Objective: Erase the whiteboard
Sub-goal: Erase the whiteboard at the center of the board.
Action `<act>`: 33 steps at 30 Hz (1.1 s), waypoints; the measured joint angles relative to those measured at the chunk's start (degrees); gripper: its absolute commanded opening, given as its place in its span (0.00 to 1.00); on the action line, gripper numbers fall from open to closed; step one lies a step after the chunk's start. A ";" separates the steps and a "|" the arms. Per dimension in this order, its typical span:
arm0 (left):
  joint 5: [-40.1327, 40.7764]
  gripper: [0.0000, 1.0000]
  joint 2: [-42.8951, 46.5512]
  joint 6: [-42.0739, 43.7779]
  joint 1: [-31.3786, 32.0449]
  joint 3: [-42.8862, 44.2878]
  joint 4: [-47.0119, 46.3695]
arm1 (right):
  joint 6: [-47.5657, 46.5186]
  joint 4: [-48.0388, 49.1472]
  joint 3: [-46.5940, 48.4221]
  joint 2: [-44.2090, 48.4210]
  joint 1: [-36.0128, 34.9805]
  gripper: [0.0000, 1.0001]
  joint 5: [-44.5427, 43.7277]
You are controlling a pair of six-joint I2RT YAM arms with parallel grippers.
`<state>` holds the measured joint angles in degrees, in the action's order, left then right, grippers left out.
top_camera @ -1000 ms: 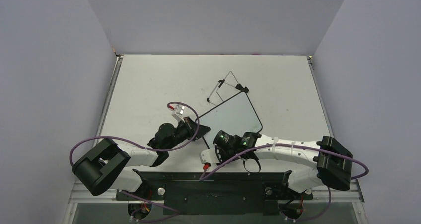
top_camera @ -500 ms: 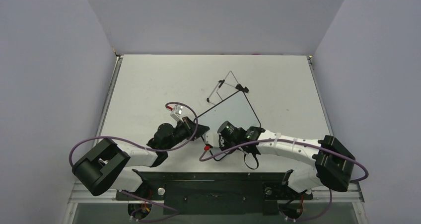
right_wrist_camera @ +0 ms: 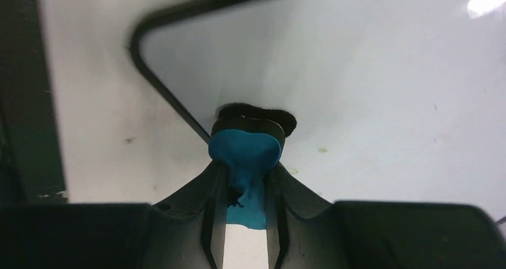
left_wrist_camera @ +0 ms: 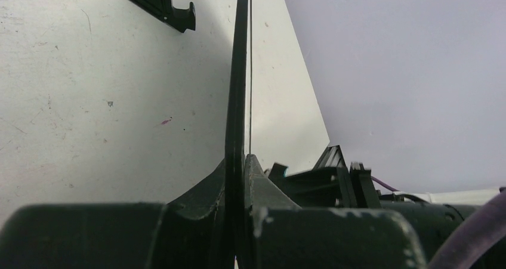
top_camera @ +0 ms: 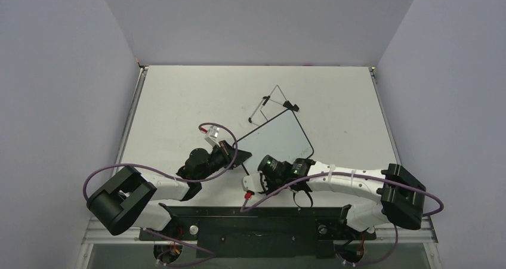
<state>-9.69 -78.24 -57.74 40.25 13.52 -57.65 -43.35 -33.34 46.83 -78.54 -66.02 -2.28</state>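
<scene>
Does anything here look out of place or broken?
Nothing spilled or broken. The whiteboard is off the wire stand, which sits bare at its far end; the left gripper pinches its edge while the right gripper holds a blue eraser against it.

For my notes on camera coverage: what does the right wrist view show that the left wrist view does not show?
Only the right wrist view: the blue eraser, pinched in the right gripper, with its dark pad against the white face of the whiteboard near a rounded corner. Only the left wrist view: the board seen edge-on, clamped in the left gripper, and a black foot of the wire stand. Both: the whiteboard and the table.
</scene>
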 measured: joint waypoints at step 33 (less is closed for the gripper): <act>-1.20 0.00 0.00 -0.17 0.02 -0.04 0.00 | 3.63 2.01 2.82 0.26 12.96 0.00 -1.79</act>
<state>-10.90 -78.24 -57.91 40.27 13.47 -57.65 -39.72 -31.33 49.65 -78.28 -53.06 -4.08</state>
